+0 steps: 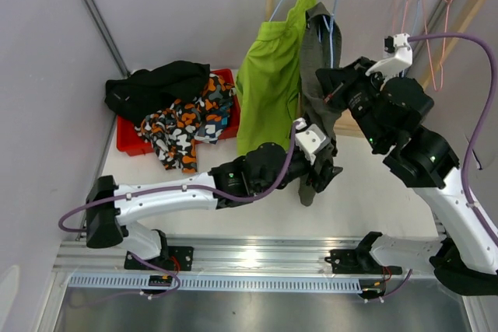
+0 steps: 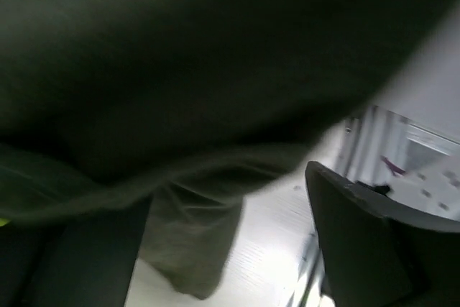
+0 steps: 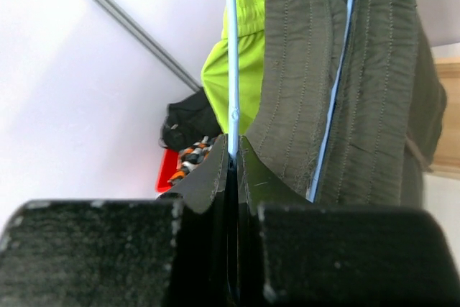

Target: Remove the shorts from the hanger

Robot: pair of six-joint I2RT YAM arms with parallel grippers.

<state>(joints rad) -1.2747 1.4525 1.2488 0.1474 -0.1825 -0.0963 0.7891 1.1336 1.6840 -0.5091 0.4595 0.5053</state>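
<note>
Dark grey-olive shorts (image 1: pixel 313 103) still hung: right gripper (image 3: pixel 231 154) clamps blue hanger (image 3: pixel 232 70); left gripper (image 2: pixel 223 242) gapes around hem. Next: close, pull down.

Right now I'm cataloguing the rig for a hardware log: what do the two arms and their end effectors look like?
Both the left arm and right arm have white links with bulky black joints. A purple cable trails along each. White camera mounts sit at the wrists. The right end effector has black, flat, wedge-tipped fingers.
</note>
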